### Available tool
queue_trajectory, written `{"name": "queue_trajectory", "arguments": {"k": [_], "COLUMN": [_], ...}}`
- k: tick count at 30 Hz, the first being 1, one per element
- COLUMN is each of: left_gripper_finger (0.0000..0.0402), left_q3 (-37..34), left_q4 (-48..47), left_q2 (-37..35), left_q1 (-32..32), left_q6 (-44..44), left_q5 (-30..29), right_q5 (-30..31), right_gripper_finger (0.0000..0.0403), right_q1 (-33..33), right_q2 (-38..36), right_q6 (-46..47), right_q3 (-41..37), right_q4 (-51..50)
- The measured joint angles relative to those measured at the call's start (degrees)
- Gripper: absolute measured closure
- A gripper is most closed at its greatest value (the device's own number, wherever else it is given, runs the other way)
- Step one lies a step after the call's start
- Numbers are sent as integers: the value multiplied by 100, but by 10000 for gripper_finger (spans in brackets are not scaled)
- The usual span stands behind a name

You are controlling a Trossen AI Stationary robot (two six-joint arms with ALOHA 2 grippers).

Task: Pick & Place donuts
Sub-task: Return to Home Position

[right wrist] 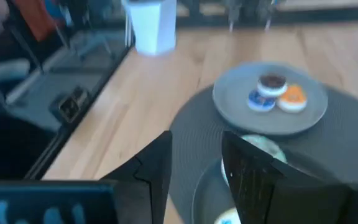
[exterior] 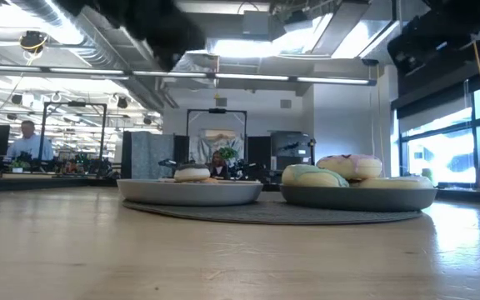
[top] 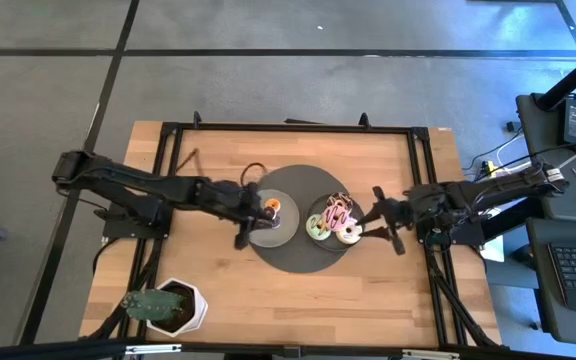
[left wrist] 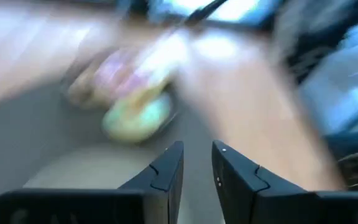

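A: Start wide. The table (top: 208,290) carries one round dark mat (top: 290,258) at its middle, which I'd judge lets both of your arms reach everything from their own sides.

B: On the mat are two plates, just beside each other. The grey plate (right wrist: 303,115) is toward the left arm and the dark plate (exterior: 357,198) toward the right.

A: So each arm gets the nearer plate, I'd say. Your left gripper (left wrist: 197,152) hangs over the grey plate, fingers a little parted, nothing between them.

B: Your right gripper (right wrist: 196,140) sits just beside the dark plate's outer edge, fingers spread and empty too.

A: Both released, then. Now the large donuts (top: 338,212). They lie heaped together on the dark plate, with green, pink and cream showing.

B: The small donuts (right wrist: 271,81) cluster on the grey plate: dark, purple, orange. I can't make out a fourth.

A: The sorting looks finished. You only need to draw both arms back, lifting clear so no finger clips a rim.
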Motion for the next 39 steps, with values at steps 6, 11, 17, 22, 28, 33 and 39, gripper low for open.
{"name": "queue_trajectory", "arguments": {"k": [6,11,17,22,28,33,39], "left_gripper_finger": [325,322,320,324,321,321,324], "left_q3": [-1283,-2304,-3438,-4106,-4463,-4554,-4554], "left_q4": [1328,2161,2764,3358,3337,3145,2964], "left_q2": [-1149,-2312,-3646,-4275,-4754,-5164,-5482], "left_q1": [168,222,446,765,1168,1429,1714], "left_q6": [-40,-71,-70,-71,-245,-374,-284], "left_q5": [100,21,25,40,477,966,1079], "right_q5": [356,853,899,908,1186,1199,1209], "right_gripper_finger": [261,261,261,261,261,261,261], "right_q1": [-9,-171,-386,-511,-612,-621,-621], "right_q2": [-1279,-2530,-3756,-4040,-4040,-4040,-4040], "right_q6": [173,173,-125,-158,-267,-261,-106], "right_q3": [-1073,-1420,-1427,-1432,-1414,-1401,-1544], "right_q4": [814,590,-145,-459,-775,-811,-602]}}
